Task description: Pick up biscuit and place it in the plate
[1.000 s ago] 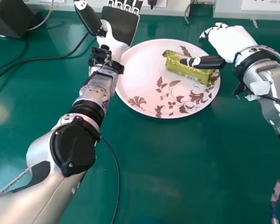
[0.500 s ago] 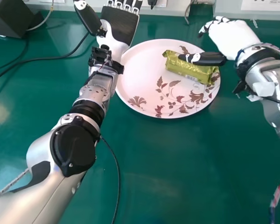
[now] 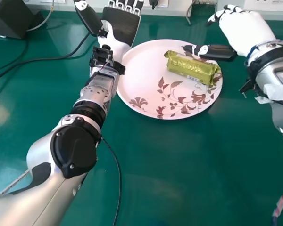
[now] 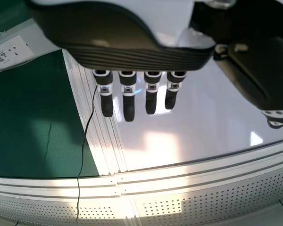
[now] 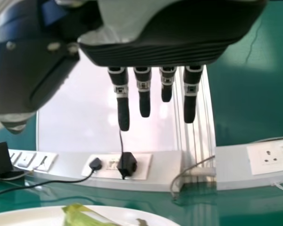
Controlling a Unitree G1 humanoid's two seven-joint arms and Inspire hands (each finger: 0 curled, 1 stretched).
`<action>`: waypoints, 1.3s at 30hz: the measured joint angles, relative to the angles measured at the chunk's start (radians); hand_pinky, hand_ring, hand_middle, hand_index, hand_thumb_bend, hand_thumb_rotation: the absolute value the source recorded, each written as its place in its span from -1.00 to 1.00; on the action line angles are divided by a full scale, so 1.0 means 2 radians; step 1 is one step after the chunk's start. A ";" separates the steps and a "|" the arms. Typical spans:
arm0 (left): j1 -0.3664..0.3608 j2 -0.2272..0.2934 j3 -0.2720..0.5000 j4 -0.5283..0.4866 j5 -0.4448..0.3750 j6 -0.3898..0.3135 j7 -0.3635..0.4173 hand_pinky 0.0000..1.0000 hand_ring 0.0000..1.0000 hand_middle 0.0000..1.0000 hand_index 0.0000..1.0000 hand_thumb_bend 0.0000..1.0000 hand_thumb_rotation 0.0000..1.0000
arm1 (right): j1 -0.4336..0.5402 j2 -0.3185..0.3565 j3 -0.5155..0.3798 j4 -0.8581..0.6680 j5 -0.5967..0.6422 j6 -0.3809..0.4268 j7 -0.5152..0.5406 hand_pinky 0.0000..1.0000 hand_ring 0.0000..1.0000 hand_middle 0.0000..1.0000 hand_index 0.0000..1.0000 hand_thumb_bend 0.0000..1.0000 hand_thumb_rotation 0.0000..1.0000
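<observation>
Diagonally, biscuit [image 3: 192, 68] on plate [image 3: 141, 75], long axis far-L to near-R

Dark cable [image 4: 83, 141] across pale rails [image 4: 47, 187]

1 shiny foil-look wrapper [image 3: 191, 68], 1 smooth plate [image 3: 144, 75], smooth tabletop [image 3: 179, 165].

Green table [image 3: 188, 169] with plate [image 3: 144, 77], cables [image 3: 47, 59]
</observation>
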 measured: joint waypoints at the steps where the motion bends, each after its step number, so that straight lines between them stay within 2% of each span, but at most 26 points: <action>1: 0.000 0.000 0.000 0.000 0.000 0.000 0.002 0.75 0.78 0.94 1.00 0.97 0.13 | 0.001 0.001 -0.001 -0.005 0.000 0.000 0.000 0.46 0.80 0.78 0.53 1.00 0.08; 6: 0.000 -0.002 -0.001 0.000 0.001 -0.006 0.003 0.75 0.79 0.94 1.00 0.98 0.17 | 0.016 0.005 -0.011 -0.035 0.000 0.007 -0.001 0.46 0.80 0.83 0.58 1.00 0.09; 11: 0.000 -0.002 -0.004 0.000 0.004 -0.007 0.003 0.78 0.80 0.94 1.00 1.00 0.21 | 0.028 0.012 -0.018 -0.059 -0.004 0.017 -0.002 0.44 0.79 0.79 0.50 1.00 0.05; 17: 0.000 -0.002 -0.005 0.000 0.004 -0.007 0.003 0.73 0.77 0.90 1.00 0.99 0.27 | 0.048 0.014 -0.033 -0.083 -0.004 0.017 -0.012 0.43 0.74 0.78 0.56 1.00 0.06; 26: 0.000 0.000 -0.005 0.000 0.004 -0.002 0.003 0.65 0.77 0.89 1.00 0.94 0.36 | 0.082 0.022 -0.058 -0.119 -0.003 0.014 -0.039 0.44 0.78 0.77 0.50 1.00 0.04; 31: 0.000 0.002 -0.005 0.000 0.004 -0.001 0.004 0.68 0.82 0.91 1.00 0.93 0.40 | 0.102 0.031 -0.083 -0.132 0.023 0.000 -0.059 0.44 0.78 0.77 0.50 1.00 -0.01; 34: 0.000 0.003 -0.005 0.000 0.004 0.000 0.006 0.69 0.87 0.93 1.00 0.84 0.38 | 0.115 0.037 -0.099 -0.142 0.042 -0.007 -0.065 0.46 0.80 0.77 0.51 1.00 -0.01; 37: 0.000 0.004 -0.005 0.000 0.004 0.000 0.007 0.65 0.86 0.96 1.00 0.77 0.39 | 0.128 0.040 -0.118 -0.153 0.072 -0.026 -0.069 0.46 0.76 0.74 0.51 1.00 0.01; 39: 0.000 0.004 -0.005 0.000 0.004 0.000 0.008 0.53 0.81 0.96 1.00 0.77 0.39 | 0.135 0.041 -0.131 -0.152 0.098 -0.050 -0.075 0.48 0.76 0.73 0.50 1.00 0.02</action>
